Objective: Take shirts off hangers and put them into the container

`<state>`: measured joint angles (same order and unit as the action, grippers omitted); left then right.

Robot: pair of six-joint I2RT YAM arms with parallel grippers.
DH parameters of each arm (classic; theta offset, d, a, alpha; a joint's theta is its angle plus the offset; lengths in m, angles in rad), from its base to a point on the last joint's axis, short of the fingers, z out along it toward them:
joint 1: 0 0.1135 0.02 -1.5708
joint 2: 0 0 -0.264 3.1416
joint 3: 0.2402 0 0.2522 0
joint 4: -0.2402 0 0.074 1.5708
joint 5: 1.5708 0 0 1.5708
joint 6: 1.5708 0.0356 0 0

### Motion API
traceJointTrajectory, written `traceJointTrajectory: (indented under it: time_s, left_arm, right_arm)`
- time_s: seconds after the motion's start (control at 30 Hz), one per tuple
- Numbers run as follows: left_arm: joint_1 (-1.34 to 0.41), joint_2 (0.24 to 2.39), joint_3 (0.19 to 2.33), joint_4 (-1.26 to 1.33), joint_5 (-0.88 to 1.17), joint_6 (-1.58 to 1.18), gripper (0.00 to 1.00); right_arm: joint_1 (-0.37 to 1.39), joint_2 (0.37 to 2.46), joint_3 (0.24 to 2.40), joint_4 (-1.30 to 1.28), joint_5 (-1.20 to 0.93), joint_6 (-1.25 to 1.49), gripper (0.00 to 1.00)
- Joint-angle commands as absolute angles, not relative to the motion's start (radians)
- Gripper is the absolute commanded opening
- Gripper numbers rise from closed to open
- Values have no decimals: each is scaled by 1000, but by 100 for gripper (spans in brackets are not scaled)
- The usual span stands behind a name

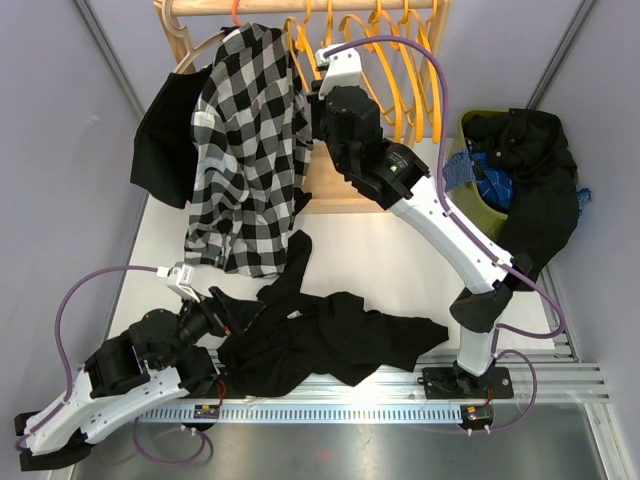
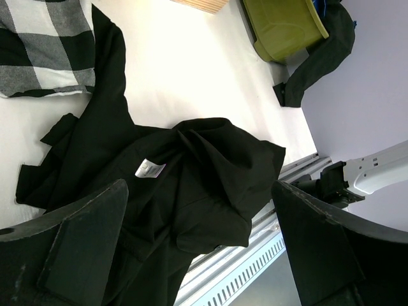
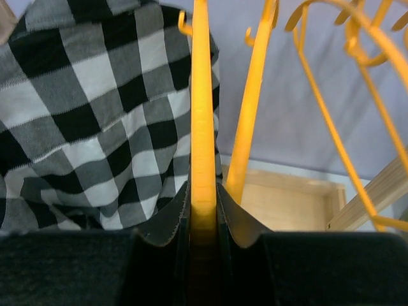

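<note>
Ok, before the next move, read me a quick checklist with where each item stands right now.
1. Right gripper shut on an orange hanger: ok.
2. Whether that hanger carries the checked shirt: it does not.
3. Left gripper open above the black shirt: ok.
4. That black shirt in the container: not ok, it lies on the table.
5. Room left in the container: cannot tell; dark cloth drapes over its rim.
</note>
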<state>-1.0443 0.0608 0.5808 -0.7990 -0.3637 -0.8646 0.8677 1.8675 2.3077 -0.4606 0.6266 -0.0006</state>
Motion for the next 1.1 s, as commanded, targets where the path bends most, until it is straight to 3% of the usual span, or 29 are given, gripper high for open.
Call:
traceJointTrajectory:
  time_s: [0.0,0.23,0.73,1.07]
  left_arm:
    - [-1043,68,584,-749,-365,-854,99]
    - [-1045,75,581,-741,-364,-854,99]
    - [-1045,126,574,-710,-362,-850,99]
    - [-1045,170,589,-687,-348,-844,99]
  right_arm:
    - [868,1833,2200,-506,558,57,0]
    - [868,1740,2028,-459,578,78,0]
    - [890,1609,1997,-336,594,-61,0]
    - [867,1810,2273,-385,644,-155,0]
